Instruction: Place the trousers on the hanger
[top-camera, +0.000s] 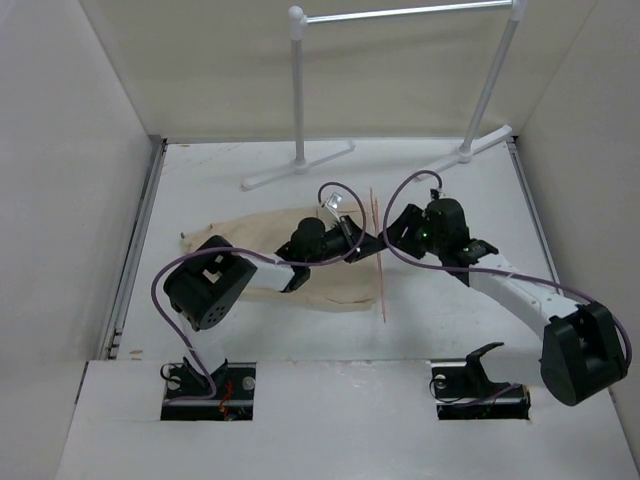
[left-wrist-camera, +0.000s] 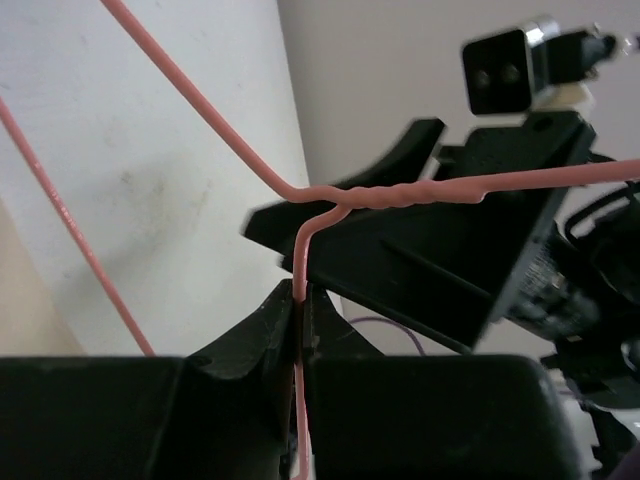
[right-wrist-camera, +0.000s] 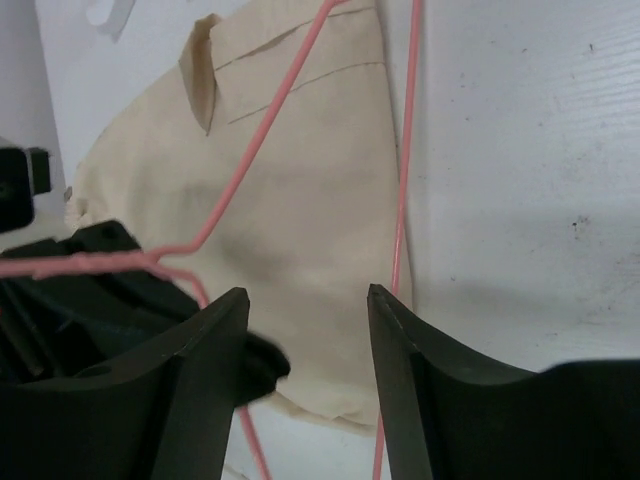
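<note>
Trousers (top-camera: 255, 228) lie flat on the worktop (top-camera: 450, 180), left of the middle. Our left end effector (left-wrist-camera: 302, 325) pinches tight on the wire of the pink hanger (left-wrist-camera: 400, 192) at their right edge. Our right end effector (right-wrist-camera: 305, 330) hangs half open above, holding nothing.
</note>
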